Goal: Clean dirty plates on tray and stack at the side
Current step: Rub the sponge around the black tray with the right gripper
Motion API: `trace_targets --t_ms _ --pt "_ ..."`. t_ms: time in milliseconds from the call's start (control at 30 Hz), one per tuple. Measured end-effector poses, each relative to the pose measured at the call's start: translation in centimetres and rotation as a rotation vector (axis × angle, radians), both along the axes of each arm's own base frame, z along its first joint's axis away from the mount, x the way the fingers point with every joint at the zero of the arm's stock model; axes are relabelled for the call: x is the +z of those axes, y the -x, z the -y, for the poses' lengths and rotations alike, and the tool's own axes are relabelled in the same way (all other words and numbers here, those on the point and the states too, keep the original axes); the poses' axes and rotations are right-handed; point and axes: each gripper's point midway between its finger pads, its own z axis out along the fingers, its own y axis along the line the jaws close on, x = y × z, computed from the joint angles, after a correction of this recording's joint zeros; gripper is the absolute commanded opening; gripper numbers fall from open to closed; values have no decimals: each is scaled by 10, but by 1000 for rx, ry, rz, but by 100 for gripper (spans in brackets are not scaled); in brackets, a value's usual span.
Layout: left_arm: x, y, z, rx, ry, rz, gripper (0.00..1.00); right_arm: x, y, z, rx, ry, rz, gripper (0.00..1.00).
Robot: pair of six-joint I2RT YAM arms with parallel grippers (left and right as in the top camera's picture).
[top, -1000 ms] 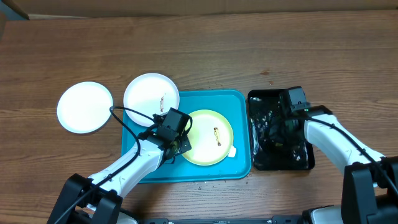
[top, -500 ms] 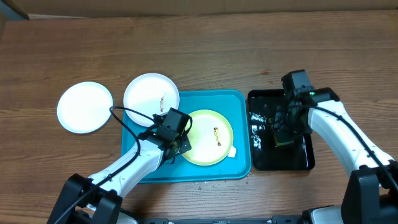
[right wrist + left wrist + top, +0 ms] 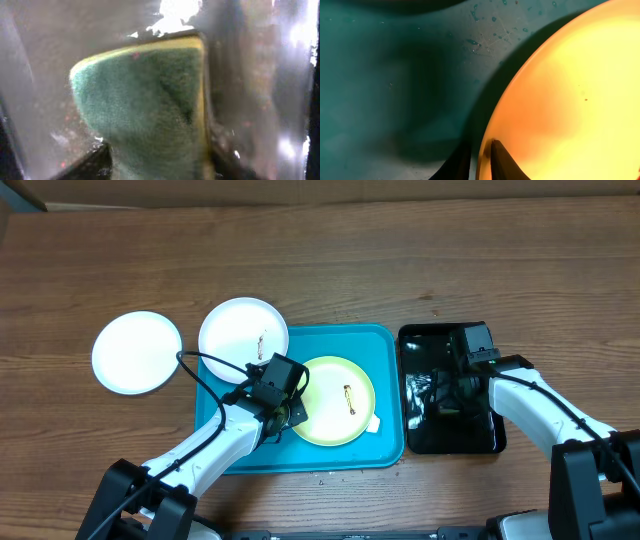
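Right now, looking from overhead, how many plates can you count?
3. One white plate on the table, far left; another white plate overlapping the tray's corner; a yellow-green plate on the tray.

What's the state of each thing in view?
yellow-green plate: on turquoise tray, brown smear.
smeared white plate: overlapping the turquoise tray's corner, brown smear.
left white plate: on table, no smear visible.
black tray: glossy, beside turquoise tray.
sponge: clamped, over black tray.
left gripper: shut on yellow-green plate's rim.
right gripper: shut on sponge.
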Motion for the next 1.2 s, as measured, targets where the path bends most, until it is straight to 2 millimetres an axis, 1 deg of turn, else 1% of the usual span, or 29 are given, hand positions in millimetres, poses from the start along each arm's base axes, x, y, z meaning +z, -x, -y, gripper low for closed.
trace_targets --t_ms 33,133,200,333,400,433,467,500,567,667,700,733,833,867,967,1100,1133,1200 --pt "0 0 0 0 0 0 17 0 -1 -1 0 -4 2 34" --pt "0 0 0 0 0 0 17 -1 4 -2 5 -11 -17 54" --pt "0 0 0 0 0 0 17 -1 5 -2 10 -11 -22 58" --pt "0 0 0 0 0 0 17 -1 7 -2 15 -9 -27 50" --pt "0 0 0 0 0 0 17 -1 6 -2 13 -10 -25 36" --pt "0 0 0 0 0 0 17 -1 5 -2 17 -11 -20 24" --pt "0 0 0 0 0 0 18 -1 3 -2 16 -12 -15 8" --pt "0 0 0 0 0 0 17 0 1 -3 17 -14 -5 4" --pt "0 0 0 0 0 0 17 0 -1 -4 12 -18 4 4" --pt "0 0 0 0 0 0 15 3 7 -2 15 -11 -41 4" --pt "0 0 0 0 0 1 15 7 11 -2 15 -6 -69 4" --pt "0 0 0 0 0 0 17 11 13 -1 14 -3 -85 4" --pt "0 0 0 2 0 1 40 32 4 -3 14 -2 -91 4" --pt "0 -1 0 1 0 4 41 40 0 -4 14 -3 -87 4" --pt "1 -2 0 2 -1 11 42 53 -10 -5 15 -7 -66 4" --pt "1 -3 0 -15 -6 15 43 54 -9 -5 14 -5 -70 4" --pt "1 -3 0 -25 -9 17 41 55 -11 -5 14 -4 -62 4" --pt "1 -3 0 -38 -15 18 33 55 -15 -6 15 -7 -42 4"
